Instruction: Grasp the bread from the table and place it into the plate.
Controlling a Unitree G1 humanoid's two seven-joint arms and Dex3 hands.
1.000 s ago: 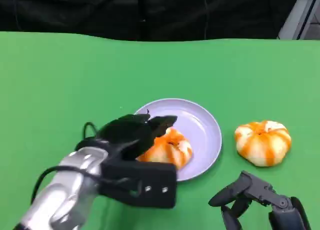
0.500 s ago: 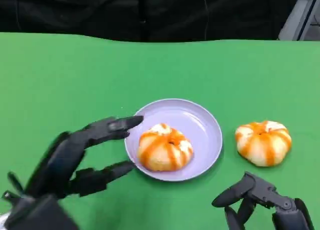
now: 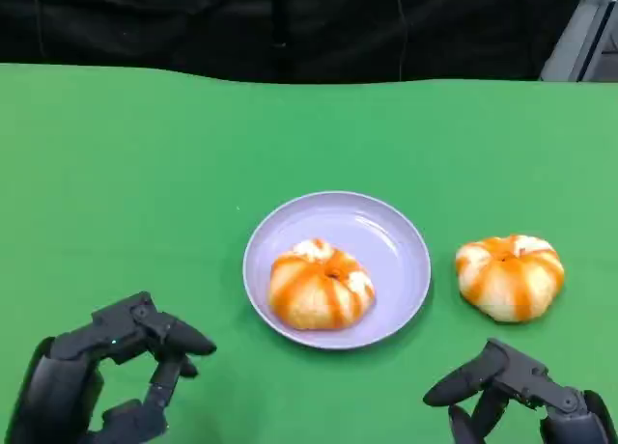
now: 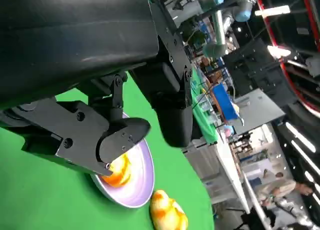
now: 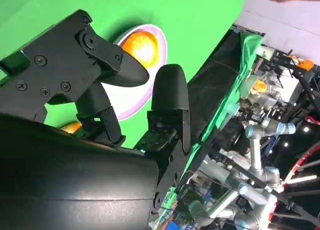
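On the lilac plate (image 3: 401, 236) lies one bread (image 3: 320, 283); both hands (image 3: 106, 376) (image 3: 521, 396) hang released, grasping nothing.

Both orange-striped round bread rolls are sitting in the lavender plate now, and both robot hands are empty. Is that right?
Not quite. One orange-striped round bread roll sits in the lavender plate; the other roll lies on the green table beside the plate, as the head view shows. The left robot hand and right robot hand are empty.

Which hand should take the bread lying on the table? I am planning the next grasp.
The right hand, probably. The loose bread lies on the green table to the right of the plate, just ahead of that empty hand. The left hand would have to cross the plate.
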